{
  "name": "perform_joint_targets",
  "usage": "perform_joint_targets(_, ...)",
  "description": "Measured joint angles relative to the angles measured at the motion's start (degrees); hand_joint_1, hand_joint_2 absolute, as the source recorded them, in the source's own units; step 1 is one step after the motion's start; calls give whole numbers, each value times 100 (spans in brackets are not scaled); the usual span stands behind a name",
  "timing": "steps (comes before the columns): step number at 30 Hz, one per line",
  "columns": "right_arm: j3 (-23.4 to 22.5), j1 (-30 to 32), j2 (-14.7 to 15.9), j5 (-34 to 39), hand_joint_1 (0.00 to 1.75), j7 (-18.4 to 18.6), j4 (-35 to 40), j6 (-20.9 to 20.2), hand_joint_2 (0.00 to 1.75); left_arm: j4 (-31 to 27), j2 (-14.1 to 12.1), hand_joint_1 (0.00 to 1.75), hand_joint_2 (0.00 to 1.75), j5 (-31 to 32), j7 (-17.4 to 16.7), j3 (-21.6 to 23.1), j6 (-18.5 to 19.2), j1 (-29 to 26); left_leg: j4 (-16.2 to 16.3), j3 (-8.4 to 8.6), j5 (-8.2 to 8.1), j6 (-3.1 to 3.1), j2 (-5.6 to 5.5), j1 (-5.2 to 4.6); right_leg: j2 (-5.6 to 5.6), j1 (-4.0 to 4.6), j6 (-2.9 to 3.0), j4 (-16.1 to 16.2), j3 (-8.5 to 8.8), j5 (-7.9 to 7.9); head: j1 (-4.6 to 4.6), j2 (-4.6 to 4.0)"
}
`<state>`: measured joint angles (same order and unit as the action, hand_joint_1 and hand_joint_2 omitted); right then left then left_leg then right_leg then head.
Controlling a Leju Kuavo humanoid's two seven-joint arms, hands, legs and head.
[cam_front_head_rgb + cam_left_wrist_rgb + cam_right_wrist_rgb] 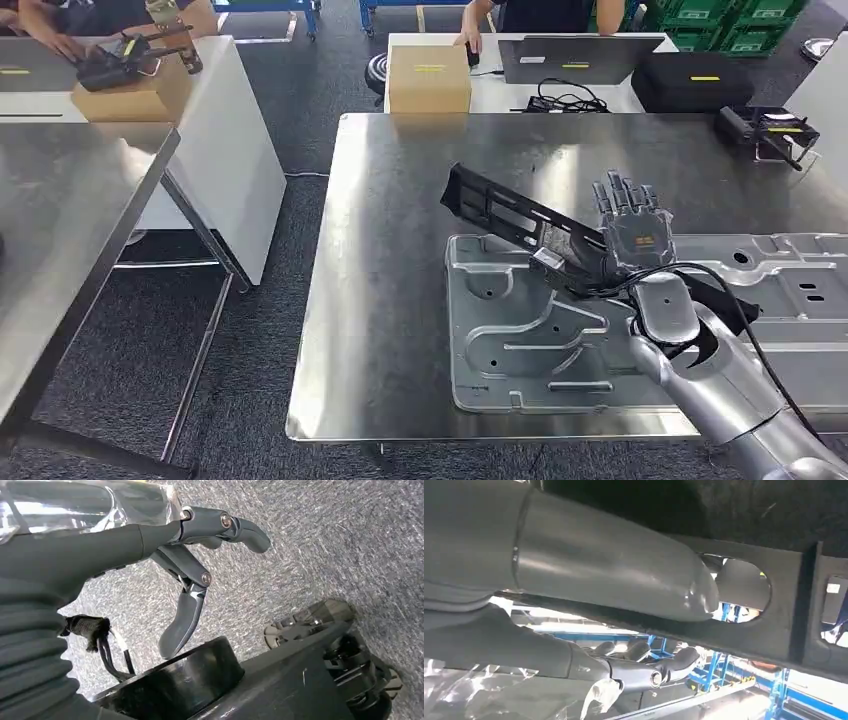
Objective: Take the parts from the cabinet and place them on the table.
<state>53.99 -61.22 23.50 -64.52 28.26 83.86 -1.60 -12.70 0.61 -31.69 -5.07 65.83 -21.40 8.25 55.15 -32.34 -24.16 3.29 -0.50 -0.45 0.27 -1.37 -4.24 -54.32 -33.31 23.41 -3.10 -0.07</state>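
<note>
A long black slotted part (500,210) slants above the steel table (390,250), its far end raised. My right hand (635,238) grips its near end, fingers stretched forward over it. In the right wrist view the thick thumb (624,575) lies on one face of the black part (789,625) and the dark fingers (644,672) sit on the other side. Under the part, a large silver stamped panel (520,340) lies flat on the table. My left hand (190,570) hangs over grey carpet, fingers apart and holding nothing.
Behind the table stand a cardboard box (429,78), a laptop (575,58) and a black case (690,80), with a person (480,20) there. A black device (770,130) sits at the far right. Another steel table (70,200) is on the left.
</note>
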Motion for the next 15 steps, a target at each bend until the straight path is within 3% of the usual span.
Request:
perform_joint_targets(10,-118,-197,144,125,0,83,29,-210,0,0,42,0,175,20,-24,0,-2,-8,0,-2,0,0,0,-1,0,-1,-1,0,-2,0,0,0)
perform_joint_targets(15,-153,-593,216,282,0,166,151,-380,0,0,57,0,175,-33,-13,0,-2,-47,0,-5,0,0,0,-1,0,-1,-1,0,-5,-1,0,0)
